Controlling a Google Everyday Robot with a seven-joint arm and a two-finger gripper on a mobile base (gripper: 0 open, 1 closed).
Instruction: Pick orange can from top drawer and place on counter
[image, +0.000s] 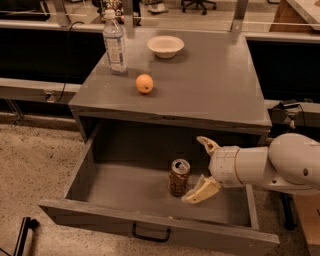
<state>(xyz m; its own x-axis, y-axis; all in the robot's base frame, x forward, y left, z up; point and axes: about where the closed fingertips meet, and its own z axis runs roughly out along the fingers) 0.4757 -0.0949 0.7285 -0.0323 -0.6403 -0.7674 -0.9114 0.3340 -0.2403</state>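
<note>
While my gripper (194, 170) hangs wide open in the top drawer (150, 227), just right of one orange can (178, 177), holding nothing, counter (210, 85) carries one water bottle (115, 45), one bowl (165, 46), one orange (144, 83).

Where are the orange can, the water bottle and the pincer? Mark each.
orange can (178, 181): camera view, middle of its side.
water bottle (115, 49): camera view, middle of its body.
pincer (194, 169): camera view, between its open fingertips, in the top drawer (150, 227) beside the can.
</note>
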